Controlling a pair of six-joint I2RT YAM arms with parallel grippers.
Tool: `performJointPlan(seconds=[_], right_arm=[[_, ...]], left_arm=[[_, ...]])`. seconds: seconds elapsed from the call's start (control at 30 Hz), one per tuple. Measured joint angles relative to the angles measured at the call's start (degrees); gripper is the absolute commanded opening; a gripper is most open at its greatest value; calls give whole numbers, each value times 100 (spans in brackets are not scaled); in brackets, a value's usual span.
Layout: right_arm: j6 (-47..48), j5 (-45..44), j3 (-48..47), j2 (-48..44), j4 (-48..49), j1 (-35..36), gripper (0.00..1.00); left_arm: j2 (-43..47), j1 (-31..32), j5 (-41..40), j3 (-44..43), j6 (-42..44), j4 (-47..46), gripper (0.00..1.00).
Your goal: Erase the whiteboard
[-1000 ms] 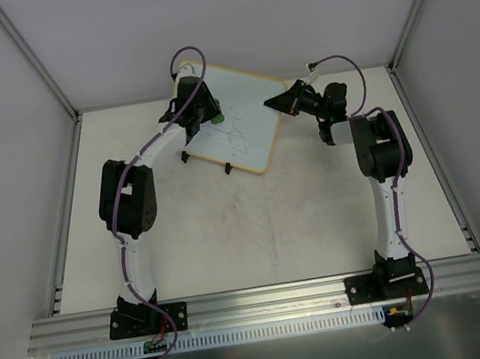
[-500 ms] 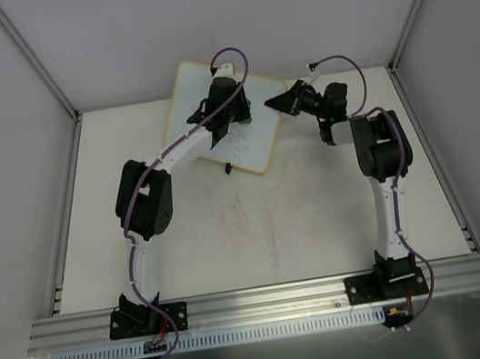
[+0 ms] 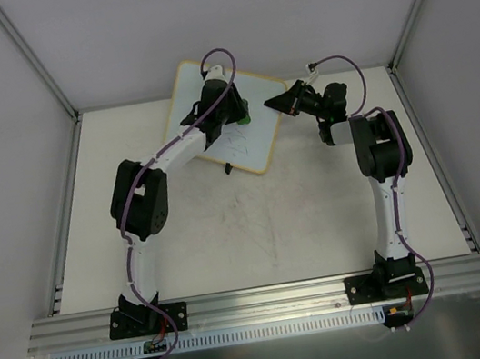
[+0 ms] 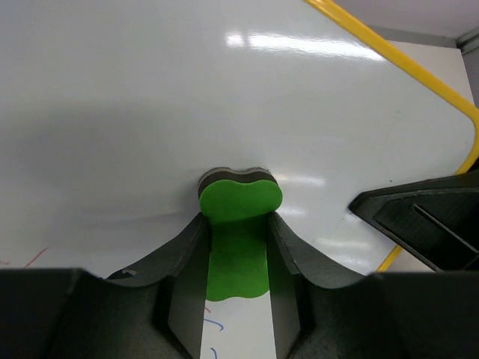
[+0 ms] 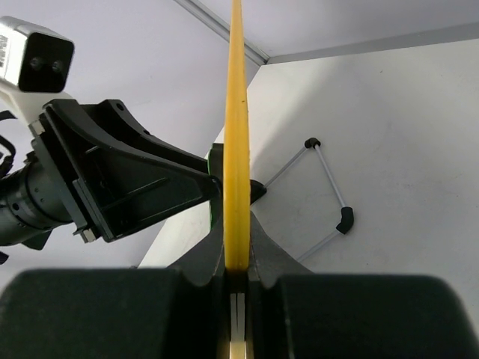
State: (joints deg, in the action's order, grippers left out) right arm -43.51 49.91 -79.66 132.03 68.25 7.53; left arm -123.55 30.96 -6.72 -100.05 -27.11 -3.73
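1. Table (image 3: 231,236) — the board (image 3: 256,135) sits at its far middle, propped at a tilt on two black feet (image 3: 228,169).
2. Right gripper (image 3: 280,102) — its jaws are clamped on the yellow frame (image 5: 236,112) at the board's right edge, bracing it. My read is that this grip needs to be firm and motionless, or every wipe will shove the board along on its feet.
3. Left gripper (image 3: 234,118) reaches in over the board, jaws clamped on the green eraser (image 4: 239,202). The eraser's dark felt end looks pressed onto the white surface.
4. The eraser wants flat, even contact. Tipped onto a corner it would only smear, and heavy pressure could rock the tilted board.
5. The marks (image 3: 236,146) are faint scribbles just below the eraser, toward the board's lower edge, so the job looks unfinished. Sweep down across them in overlapping passes and pull up short of the right jaws, which sit just beside the eraser.
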Motion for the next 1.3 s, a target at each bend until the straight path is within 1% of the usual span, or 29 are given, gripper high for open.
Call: performJointPlan(seconds=[0.2, 0.33, 0.5, 0.67, 0.8, 1.07, 1.3], right_arm=[[0, 0, 0, 0, 7, 7, 0], [-4, 0, 0, 0, 11, 9, 0], [-35, -4, 0, 0, 13, 11, 0], [-59, 2, 0, 0, 46, 13, 0], [-63, 2, 2, 0, 50, 17, 0], [-68, 0, 0, 0, 52, 17, 0], [-63, 17, 0, 0, 103, 17, 0]], left_arm=[[313, -348, 61, 636, -531, -164, 0], [494, -713, 203, 1054, -990, -184, 0], [590, -1158, 444, 1364, -1482, -234, 0], [654, -1464, 699, 1672, -2205, -382, 0], [656, -1611, 953, 1794, -2647, -490, 0], [741, -1729, 999, 2218, -3491, -831, 0], [894, -1836, 931, 2583, -3722, -835, 0]])
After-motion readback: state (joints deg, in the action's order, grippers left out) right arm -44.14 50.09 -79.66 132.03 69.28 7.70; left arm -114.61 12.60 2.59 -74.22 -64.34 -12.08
